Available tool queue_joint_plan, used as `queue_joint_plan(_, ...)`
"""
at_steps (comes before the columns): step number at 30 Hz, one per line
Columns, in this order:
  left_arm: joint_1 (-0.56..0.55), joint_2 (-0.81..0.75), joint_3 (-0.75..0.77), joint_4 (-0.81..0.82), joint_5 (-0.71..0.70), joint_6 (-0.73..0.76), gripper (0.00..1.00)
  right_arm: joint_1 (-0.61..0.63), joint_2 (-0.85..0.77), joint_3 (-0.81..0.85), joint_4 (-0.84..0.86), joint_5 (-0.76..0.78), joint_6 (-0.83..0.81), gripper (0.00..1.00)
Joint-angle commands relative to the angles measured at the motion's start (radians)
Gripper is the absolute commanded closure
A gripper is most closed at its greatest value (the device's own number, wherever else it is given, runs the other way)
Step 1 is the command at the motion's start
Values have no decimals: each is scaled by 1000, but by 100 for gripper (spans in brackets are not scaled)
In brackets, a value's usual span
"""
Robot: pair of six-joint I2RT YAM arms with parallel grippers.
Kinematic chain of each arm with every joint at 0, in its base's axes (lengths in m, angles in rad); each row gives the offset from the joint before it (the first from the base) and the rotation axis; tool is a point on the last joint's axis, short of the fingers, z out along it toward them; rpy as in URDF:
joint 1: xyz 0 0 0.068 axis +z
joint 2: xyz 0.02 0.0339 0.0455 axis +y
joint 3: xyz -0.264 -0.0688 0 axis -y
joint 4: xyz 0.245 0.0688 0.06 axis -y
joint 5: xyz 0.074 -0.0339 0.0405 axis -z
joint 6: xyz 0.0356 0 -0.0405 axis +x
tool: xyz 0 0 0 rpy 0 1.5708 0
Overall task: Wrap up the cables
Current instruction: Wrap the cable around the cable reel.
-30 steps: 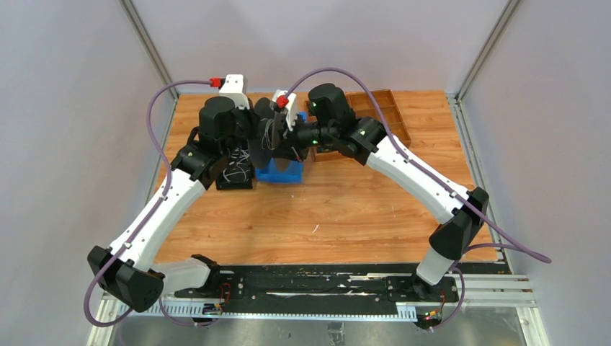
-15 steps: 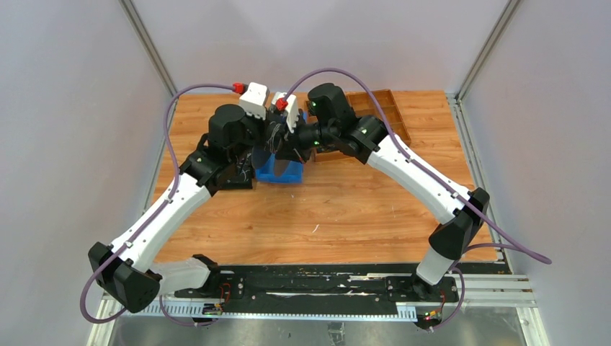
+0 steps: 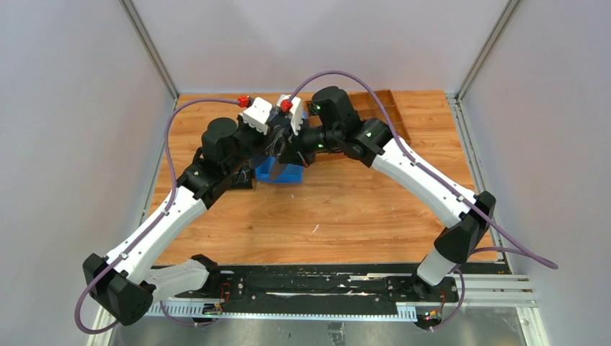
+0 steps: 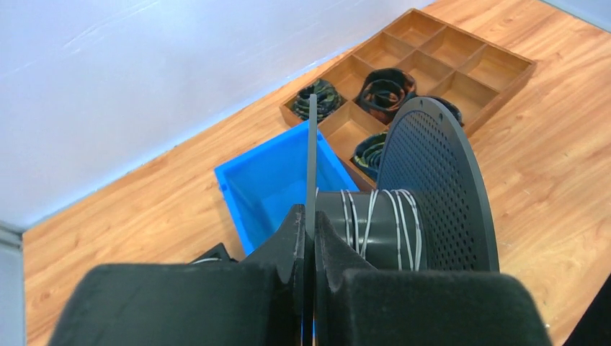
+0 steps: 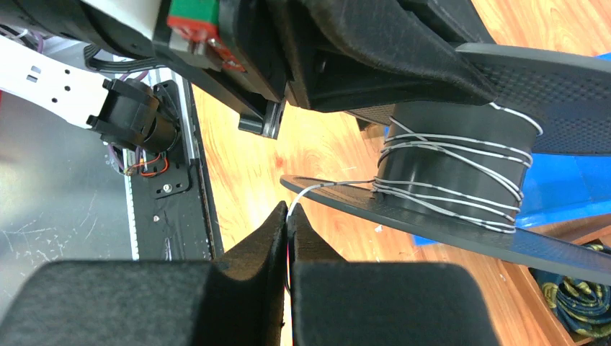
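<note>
Left side: my left gripper (image 4: 310, 218) is clenched on one flange of the spool (image 4: 439, 180); that flange is a thin dark disc, seen edge-on between my fingers (image 4: 284, 241); the other flange is a perforated disc facing my left wrist camera.

From above, the spool sits at the far middle of the table (image 3: 346, 209), between my two wrists and over the blue bin (image 3: 284, 173); whether it touches the bin I cannot tell.

Middle: the cable (image 5: 447, 148) is whitish-grey and thin; it lies in several turns round the dark hub between the two flanges; the turns are uneven, some crossing, and bunched toward one flange.

One strand leaves the hub, crosses the rim of the near flange and bends down to my right gripper (image 5: 288, 214); those jaws are pressed together with the strand pinched at the very tips; the pinch is just off the flange edge, apart from the spool itself.

Right side: the brown tray (image 4: 504, 76) stands just beyond the bin at the far edge of the table; it is split into square compartments; black coils (image 4: 387, 86) lie in several of the compartments nearest the bin; the outer ones that show hold nothing I can make out.
</note>
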Motion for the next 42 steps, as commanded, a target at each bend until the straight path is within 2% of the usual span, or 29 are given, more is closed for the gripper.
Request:
queue_joint_plan(1, -10, -22, -29, 54, 148, 134, 100, -5, -69, -24, 59, -31, 25, 99)
queue_joint_plan(11, -11, -32, -58, 45, 216, 245, 100, -19, -54, -25, 47, -110, 49, 99)
queue_joint_plan(25, -10, -56, -97, 5, 362, 371, 100, -107, -85, -88, 49, -208, 31, 99)
queue_joint_plan(37, -10, -68, -56, -81, 498, 376, 100, -165, -91, -103, -35, -313, -182, 99)
queue_joint_plan(42, -6, -68, -48, -80, 509, 333, 100, -207, -110, -139, -57, -342, -263, 99)
